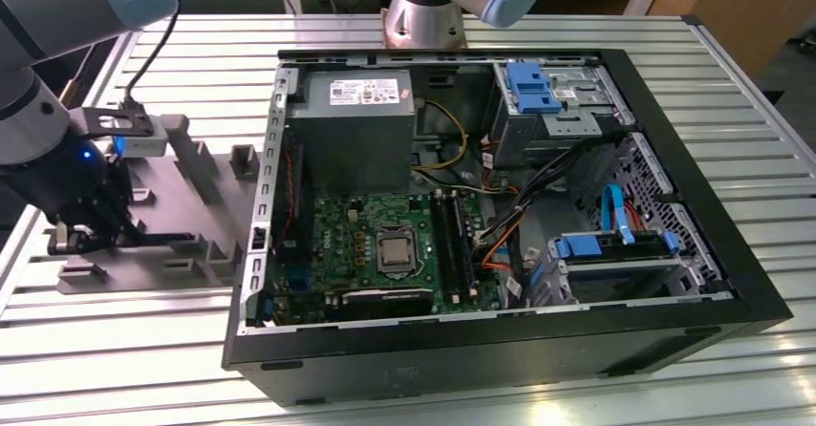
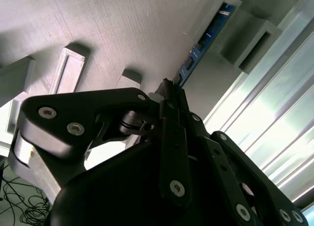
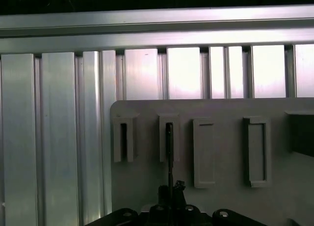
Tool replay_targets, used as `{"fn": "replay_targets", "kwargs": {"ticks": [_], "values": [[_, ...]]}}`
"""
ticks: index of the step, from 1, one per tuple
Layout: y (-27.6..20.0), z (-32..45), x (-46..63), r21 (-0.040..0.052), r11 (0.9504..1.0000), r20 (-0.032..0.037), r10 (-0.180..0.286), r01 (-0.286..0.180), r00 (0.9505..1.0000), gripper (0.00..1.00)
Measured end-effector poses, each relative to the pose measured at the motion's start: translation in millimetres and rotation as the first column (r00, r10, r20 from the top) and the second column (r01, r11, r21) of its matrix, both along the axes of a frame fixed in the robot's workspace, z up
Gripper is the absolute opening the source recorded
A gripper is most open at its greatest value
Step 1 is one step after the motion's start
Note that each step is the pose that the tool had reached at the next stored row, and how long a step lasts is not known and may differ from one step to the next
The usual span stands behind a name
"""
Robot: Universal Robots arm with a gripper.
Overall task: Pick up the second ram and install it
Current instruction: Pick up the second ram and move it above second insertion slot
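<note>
I've got the gripper (image 2: 169,91) clenched on the second ram (image 2: 200,48) — it sits in a slot of the grey fixture (image 1: 191,197), outside the computer case (image 1: 510,350) — grasp made, lift and install not yet done.

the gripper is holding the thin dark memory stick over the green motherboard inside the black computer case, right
No. The gripper does hold the thin dark memory stick, jaws shut on it, but at the grey plastic fixture outside the black computer case, on the exterior view's left, not over the green motherboard. The exterior view shows the arm there.
</note>
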State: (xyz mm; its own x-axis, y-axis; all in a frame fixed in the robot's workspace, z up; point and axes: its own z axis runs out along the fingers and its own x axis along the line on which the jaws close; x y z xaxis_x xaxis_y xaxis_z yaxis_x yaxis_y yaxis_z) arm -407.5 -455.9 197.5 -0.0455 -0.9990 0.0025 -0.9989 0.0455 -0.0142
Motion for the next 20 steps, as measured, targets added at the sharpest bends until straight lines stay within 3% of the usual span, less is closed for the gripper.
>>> {"fn": "replay_targets", "kwargs": {"ticks": [3, 20], "values": [[0.0, 4.4, 0.0, 0.0000, 1.0000, 0.0000, 0.000, 0.000, 1.0000, 0.14], [0.0, 8.7, 0.0, 0.0000, 1.0000, 0.0000, 0.000, 0.000, 1.0000, 0.14]]}}
